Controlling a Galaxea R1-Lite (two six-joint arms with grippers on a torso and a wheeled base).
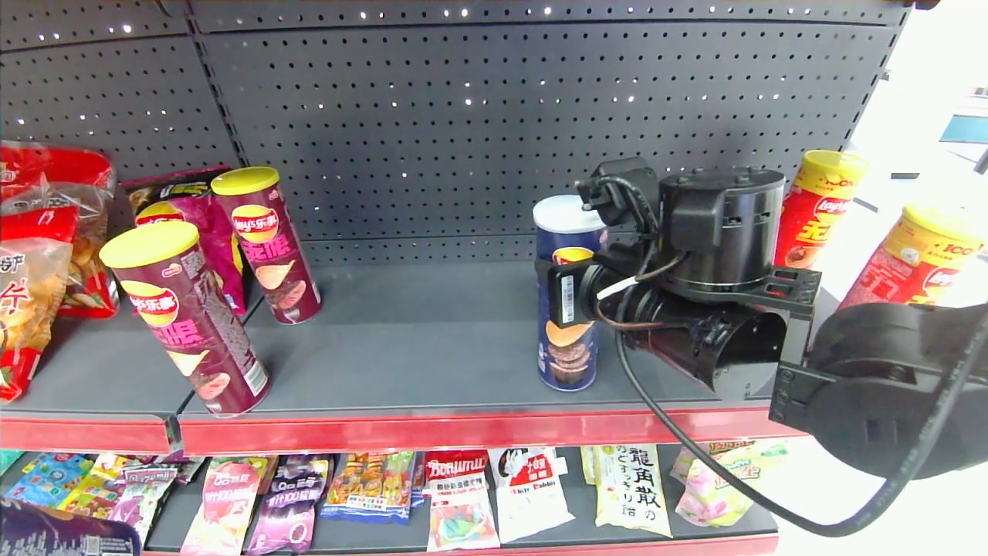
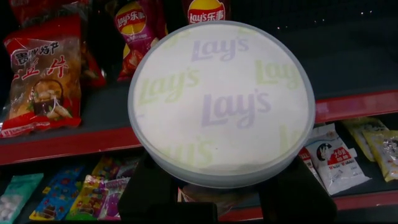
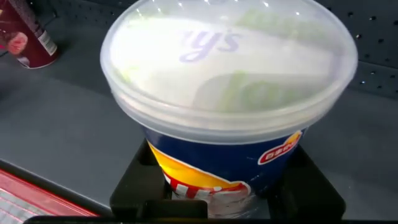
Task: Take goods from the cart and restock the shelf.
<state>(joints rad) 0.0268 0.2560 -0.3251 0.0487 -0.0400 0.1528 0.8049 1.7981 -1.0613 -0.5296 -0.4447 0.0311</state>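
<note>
One big grey shelf with a red front edge is seen; the right gripper is clenched round a blue can, which is stood upright on the shelf, near the front edge and right of the middle; the left gripper is closed round a white-lidded can, which is held up in front of the shelf's red edge; big red snack bags are piled at the left end of the shelf; a purple can with a yellow lid is stood upright at the front edge beside them; a second purple can is stood upright farther back, near the back wall; a far red can is stood at the right end, behind the right gripper; a near red can is seen just past it, its base hidden; small sweet packets are laid in a row on the lower shelf.
</note>
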